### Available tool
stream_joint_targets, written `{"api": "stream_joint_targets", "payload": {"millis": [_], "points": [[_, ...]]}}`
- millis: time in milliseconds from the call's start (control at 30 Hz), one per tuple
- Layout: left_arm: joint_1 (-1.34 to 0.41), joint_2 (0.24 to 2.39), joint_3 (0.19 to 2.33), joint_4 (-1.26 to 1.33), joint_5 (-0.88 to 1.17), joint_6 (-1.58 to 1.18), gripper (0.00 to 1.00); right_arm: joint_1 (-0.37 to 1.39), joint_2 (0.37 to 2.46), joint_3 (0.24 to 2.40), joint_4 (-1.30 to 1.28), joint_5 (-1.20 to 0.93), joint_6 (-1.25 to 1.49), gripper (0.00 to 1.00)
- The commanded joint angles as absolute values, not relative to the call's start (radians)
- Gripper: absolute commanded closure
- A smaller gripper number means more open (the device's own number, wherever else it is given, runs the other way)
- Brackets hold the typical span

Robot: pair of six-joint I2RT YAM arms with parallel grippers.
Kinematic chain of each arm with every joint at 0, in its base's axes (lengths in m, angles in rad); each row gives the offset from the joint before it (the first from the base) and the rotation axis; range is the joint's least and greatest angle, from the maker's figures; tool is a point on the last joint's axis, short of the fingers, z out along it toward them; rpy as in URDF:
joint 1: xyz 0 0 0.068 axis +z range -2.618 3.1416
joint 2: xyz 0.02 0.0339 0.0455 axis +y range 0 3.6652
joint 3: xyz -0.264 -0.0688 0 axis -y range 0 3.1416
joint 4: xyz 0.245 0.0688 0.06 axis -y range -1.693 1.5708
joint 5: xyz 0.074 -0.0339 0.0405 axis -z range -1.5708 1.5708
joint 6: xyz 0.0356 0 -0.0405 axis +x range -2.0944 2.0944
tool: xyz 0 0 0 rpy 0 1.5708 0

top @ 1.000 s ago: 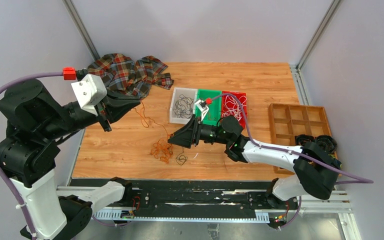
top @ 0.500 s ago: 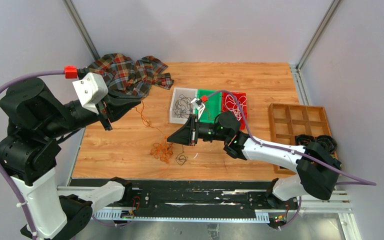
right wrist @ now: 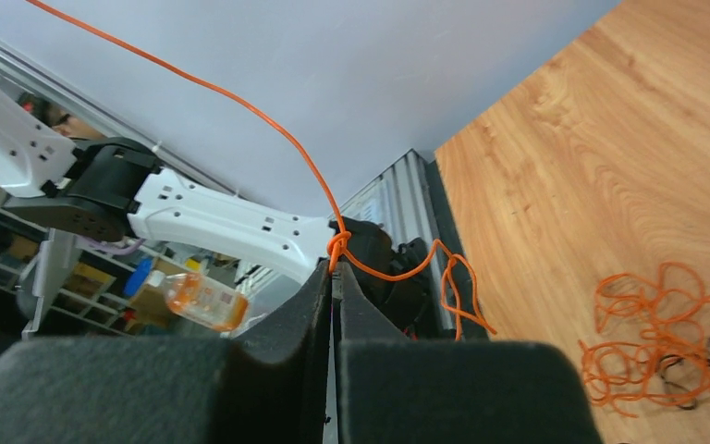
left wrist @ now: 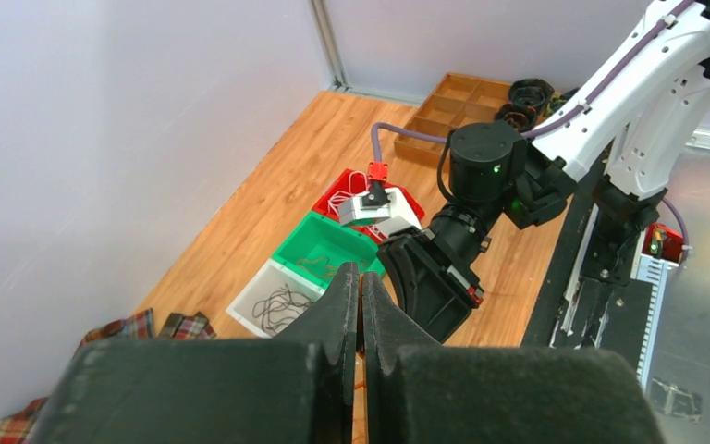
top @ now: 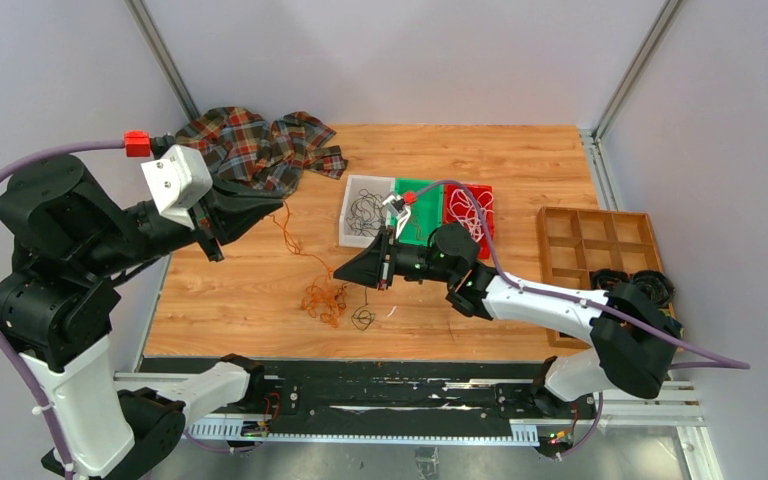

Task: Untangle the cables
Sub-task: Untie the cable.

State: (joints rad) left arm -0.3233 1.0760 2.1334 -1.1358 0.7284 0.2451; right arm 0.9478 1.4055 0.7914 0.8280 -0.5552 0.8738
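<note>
1. Change: the right gripper (top: 343, 272) stood wide open 1 second ago. Its jaws now meet on the orange cable (top: 298, 246), directly under a knot (right wrist: 337, 246). The gripper has also shifted slightly toward 11 o'clock.

2. The left gripper (top: 278, 207) has not changed. It is pressed closed and raised at 10 o'clock from the right one. The orange strand leaves its tips, so it appears to pinch the far end. Its own wrist view shows only a sliver of orange between the fingers (left wrist: 342, 305).

3. Meaning: the cable is now pinned at 2 points. The span between them can be tensioned to draw it free. Pulling may instead tighten the knot.

4. Location: the remaining tangle (top: 324, 300) lies on the table (top: 520, 170) at 7 o'clock from the right gripper. A black loop (top: 363, 319) lies at 4 o'clock beside the tangle.

5. Not resolved:
- Whether black strands are woven into the orange mass cannot be determined.
- The path from the knot down to the tangle is partly cut off in the right wrist view.
- The 3 bins (top: 422, 193) at 12 o'clock hold thin strands too small to sort.
</note>
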Motion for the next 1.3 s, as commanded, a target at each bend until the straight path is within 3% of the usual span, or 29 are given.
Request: {"api": "stream_joint_targets", "payload": {"millis": [0, 367, 733, 1000, 1267], "points": [[-0.327, 1.065, 2.125, -1.115, 0.76, 0.23, 1.0, 0.969, 1.408, 0.811, 0.868, -0.493, 0.743, 0.99], [-0.326, 1.066, 2.117, -1.115, 0.821, 0.191, 1.0, 1.015, 1.344, 0.699, 0.976, -0.333, 0.252, 0.99], [-0.326, 1.01, 1.985, -1.115, 0.877, 0.146, 1.0, 1.069, 1.212, 0.73, 0.879, -0.141, -0.184, 0.99], [-0.327, 0.995, 1.937, -1.117, 0.798, 0.204, 1.0, 1.092, 1.142, 0.778, 0.808, -0.162, -0.254, 0.99], [-0.327, 0.924, 1.686, -1.12, 0.606, 0.414, 1.0, 1.094, 1.133, 0.858, 0.731, -0.346, -0.116, 0.99]]}}
